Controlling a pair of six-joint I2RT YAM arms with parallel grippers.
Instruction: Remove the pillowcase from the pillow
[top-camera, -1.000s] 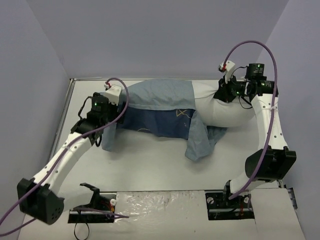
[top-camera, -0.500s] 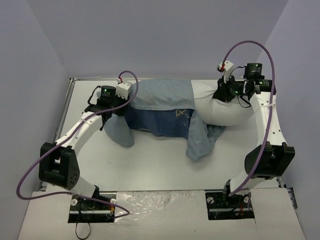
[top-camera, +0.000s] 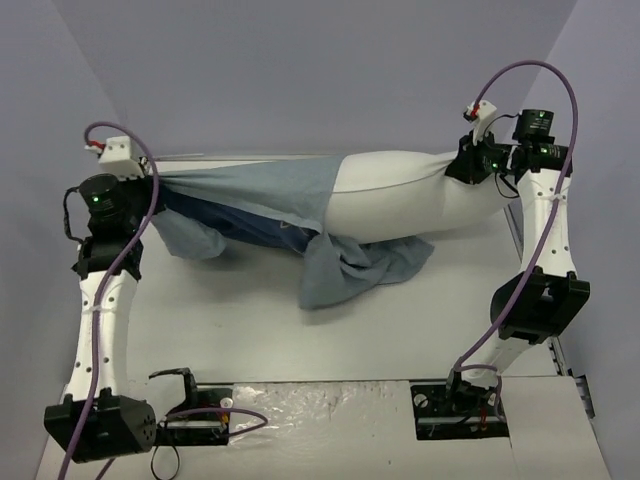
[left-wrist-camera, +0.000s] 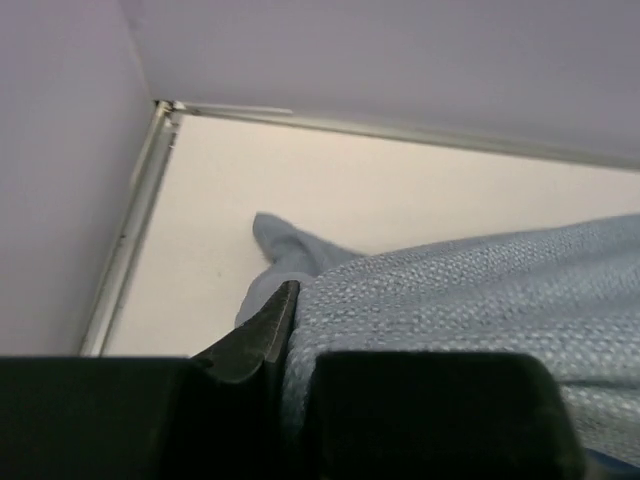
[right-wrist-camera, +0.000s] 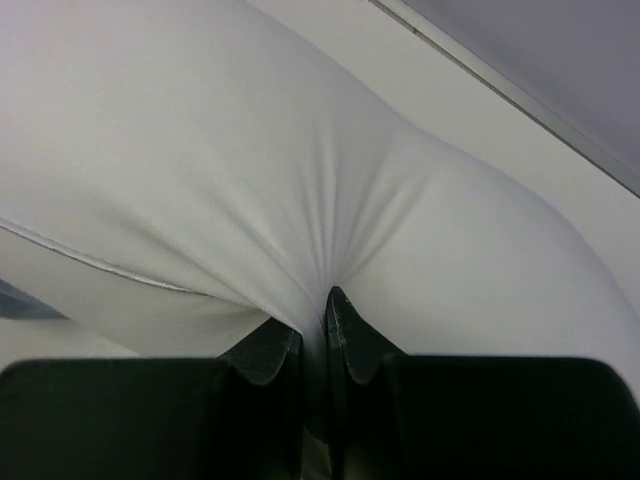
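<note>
One plump pillow (top-camera: 410, 200), woven pillowcase (top-camera: 270, 185)

Plain matte lavender walls (top-camera: 300, 70) close me in on three sides. Two of them meet in a corner at my far left. Below me lies a flat white counter (top-camera: 250, 340), bordered on its far and left sides by a thin pale metal rim (left-wrist-camera: 130, 230). A crinkled, shiny clear plastic sheet (top-camera: 320, 405) lies at the near edge. The light is soft and even.
</note>
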